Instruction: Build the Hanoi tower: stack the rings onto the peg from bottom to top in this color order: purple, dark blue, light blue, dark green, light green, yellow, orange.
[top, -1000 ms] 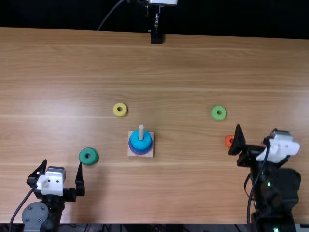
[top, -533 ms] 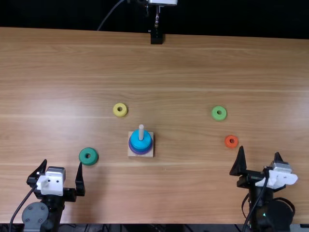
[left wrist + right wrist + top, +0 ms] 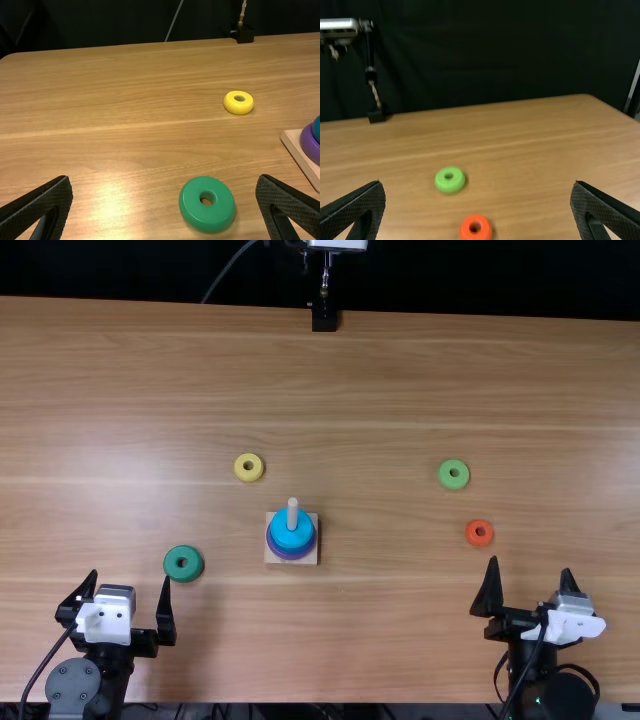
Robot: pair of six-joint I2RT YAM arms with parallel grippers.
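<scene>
Maybe the dark green ring (image 3: 183, 563) at lower left could slide away if the left gripper (image 3: 130, 575), jaws spread wide like the right gripper (image 3: 530, 564), comes down crooked and bumps its edge.

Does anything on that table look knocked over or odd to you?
Nothing stands out. The light blue ring and purple ring sit around the upright peg; dark green ring, light green ring, yellow ring and orange ring lie flat and apart, with no visible damage.
</scene>
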